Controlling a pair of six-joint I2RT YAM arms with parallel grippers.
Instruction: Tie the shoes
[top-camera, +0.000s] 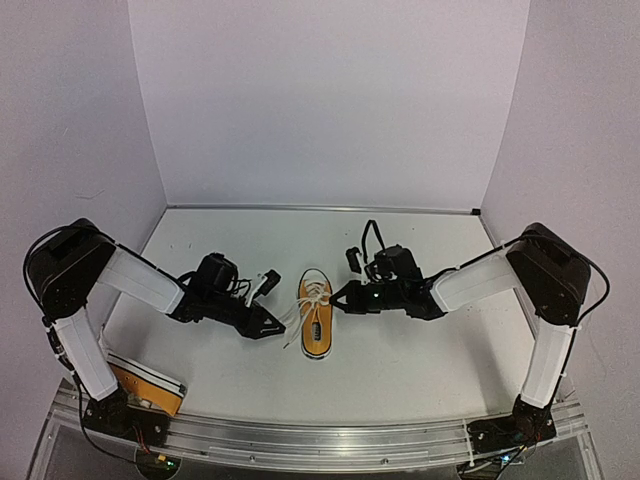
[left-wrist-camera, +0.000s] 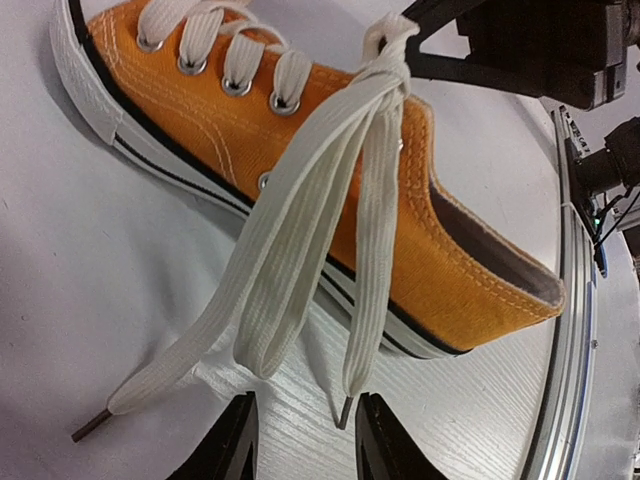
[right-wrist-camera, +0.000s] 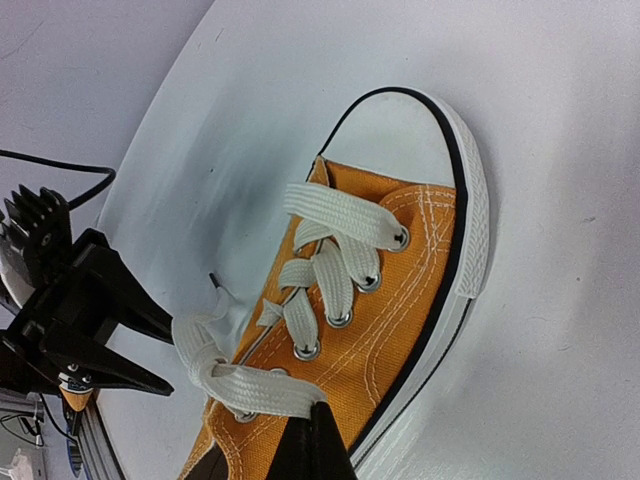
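One shoe (top-camera: 316, 318): laces (left-wrist-camera: 300, 220) gathered, bow unfinished
Left gripper (left-wrist-camera: 305, 420): half open, empty
Right gripper (right-wrist-camera: 308, 440): closed on laces

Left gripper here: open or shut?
Open. In the left wrist view the left gripper has its fingers apart, bare table between them; the lace ends lie just ahead, not pinched.

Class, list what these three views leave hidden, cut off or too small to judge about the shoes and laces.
- Second shoe: top view, partly hidden by the left arm; its laces unseen.
- Centre shoe, top view: laces too small to tell whether knotted.
- Left wrist view: toe cut off by the top edge.
- Right wrist view: heel cut off by the bottom edge.
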